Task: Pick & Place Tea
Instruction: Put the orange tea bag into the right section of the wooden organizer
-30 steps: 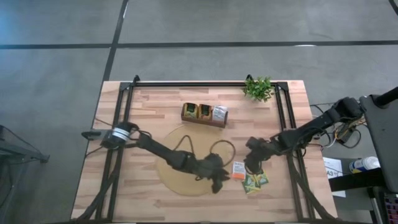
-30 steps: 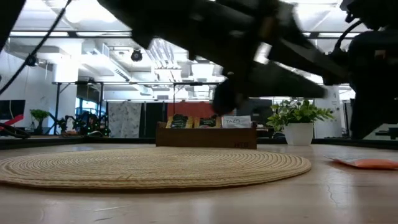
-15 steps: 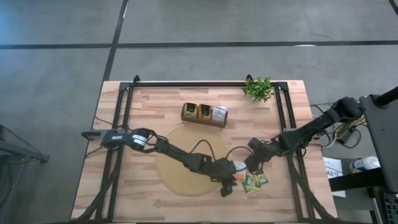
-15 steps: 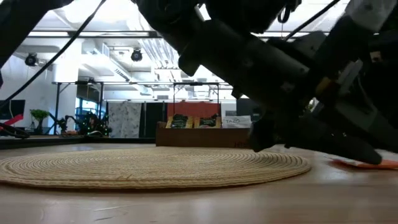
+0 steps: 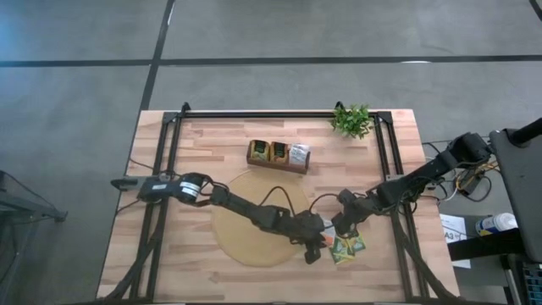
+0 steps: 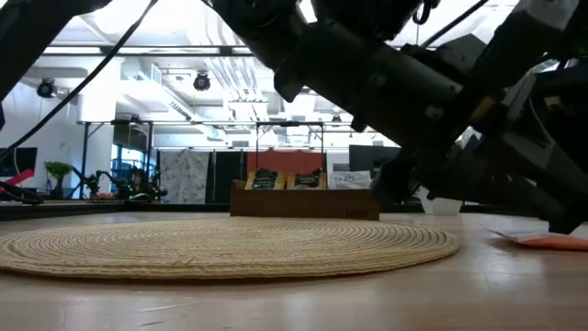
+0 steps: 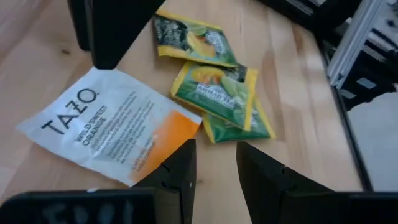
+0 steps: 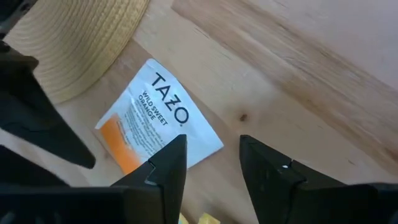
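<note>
I have both grippers over the sachets near the table's front edge, toward its right corner, just off the mat [image 5: 254, 224]. The left gripper [image 7: 214, 165] and right gripper [image 8: 213, 163] both hang parted, empty. The white-and-orange sachet [image 7: 115, 127] looks light, thin, floppy; I'd pinch an edge. The left wrist view best shows the green sachets [image 7: 217, 93] overlapping.

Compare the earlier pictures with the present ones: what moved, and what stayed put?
The left gripper swept off the round mat toward the white and orange sachet, now hovering open by it. The right gripper stayed open beside the sachets. The green sachets and tray kept their places.
</note>
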